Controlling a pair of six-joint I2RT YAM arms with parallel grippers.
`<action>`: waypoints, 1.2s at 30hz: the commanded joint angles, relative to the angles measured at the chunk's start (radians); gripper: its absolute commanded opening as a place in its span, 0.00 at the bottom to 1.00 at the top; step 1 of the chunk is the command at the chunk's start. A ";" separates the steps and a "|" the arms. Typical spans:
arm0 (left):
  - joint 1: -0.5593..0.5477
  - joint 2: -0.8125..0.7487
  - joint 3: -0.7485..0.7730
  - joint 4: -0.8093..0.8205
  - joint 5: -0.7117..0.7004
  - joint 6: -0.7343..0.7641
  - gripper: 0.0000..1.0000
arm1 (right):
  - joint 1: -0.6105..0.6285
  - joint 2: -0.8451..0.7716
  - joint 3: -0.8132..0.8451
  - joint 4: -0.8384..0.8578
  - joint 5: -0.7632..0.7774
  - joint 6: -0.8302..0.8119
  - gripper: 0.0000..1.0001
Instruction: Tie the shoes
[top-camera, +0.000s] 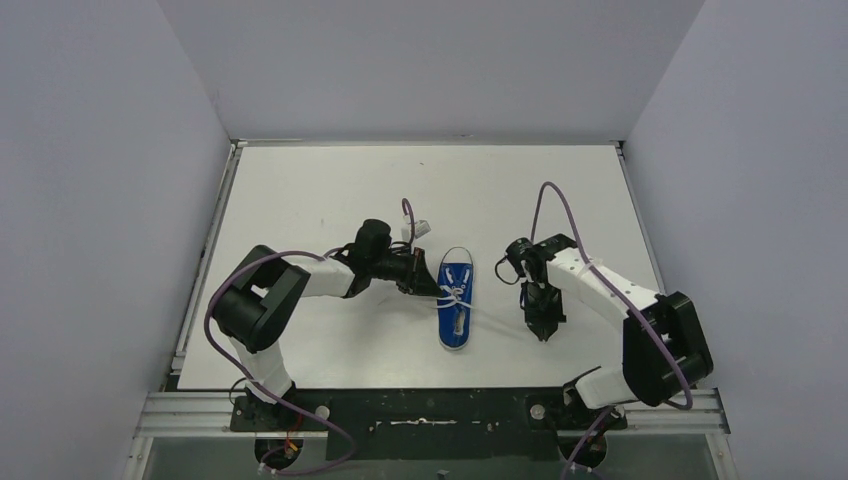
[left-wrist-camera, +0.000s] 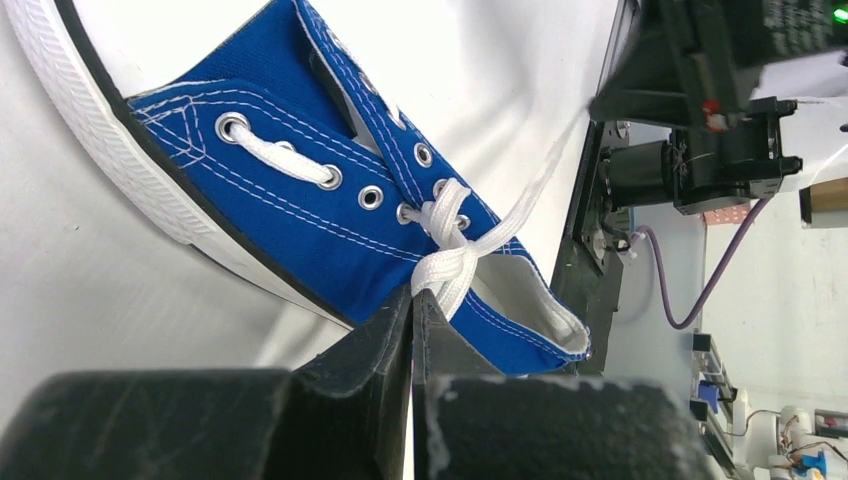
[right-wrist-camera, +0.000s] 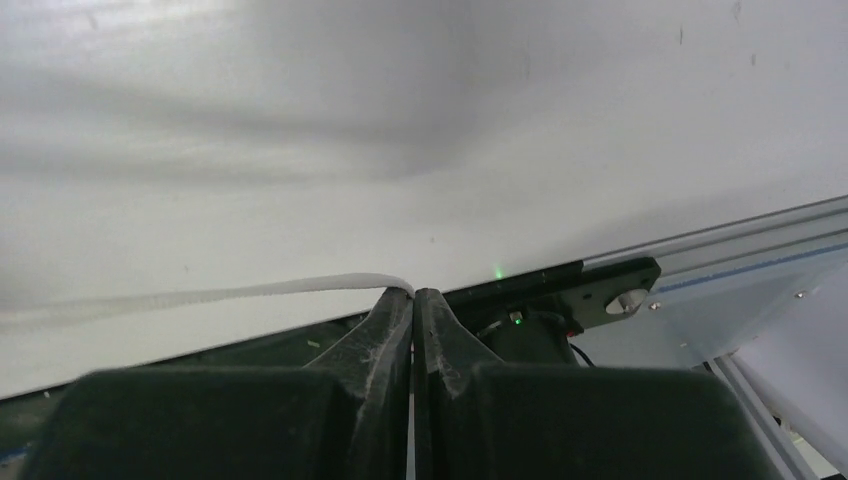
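The blue sneaker (top-camera: 456, 304) lies mid-table, white toe cap toward the back, heel toward me. In the left wrist view the shoe (left-wrist-camera: 330, 210) takes up the left and middle of the frame, its white laces crossed in a knot (left-wrist-camera: 447, 262) above the tongue. My left gripper (left-wrist-camera: 413, 296) is shut on the lace at that knot; in the top view it (top-camera: 435, 289) sits at the shoe's left side. My right gripper (top-camera: 545, 333) is shut on the end of the other lace (right-wrist-camera: 220, 293), which runs taut left from its tips (right-wrist-camera: 412, 293), right of the shoe.
A small white object (top-camera: 417, 230) lies behind the left arm's wrist. The table's near edge with the metal rail (right-wrist-camera: 720, 245) is just past the right gripper. Grey walls close the table at left, back and right.
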 joint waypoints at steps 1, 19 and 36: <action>-0.001 -0.043 0.036 -0.010 0.044 0.021 0.00 | -0.068 0.086 0.019 0.153 0.016 -0.028 0.00; -0.005 -0.010 0.031 0.057 0.084 -0.020 0.00 | -0.090 0.013 0.060 0.692 -0.633 -0.558 0.50; -0.003 -0.033 0.004 0.086 0.091 -0.043 0.00 | -0.085 -0.013 -0.237 1.014 -0.840 -0.310 0.38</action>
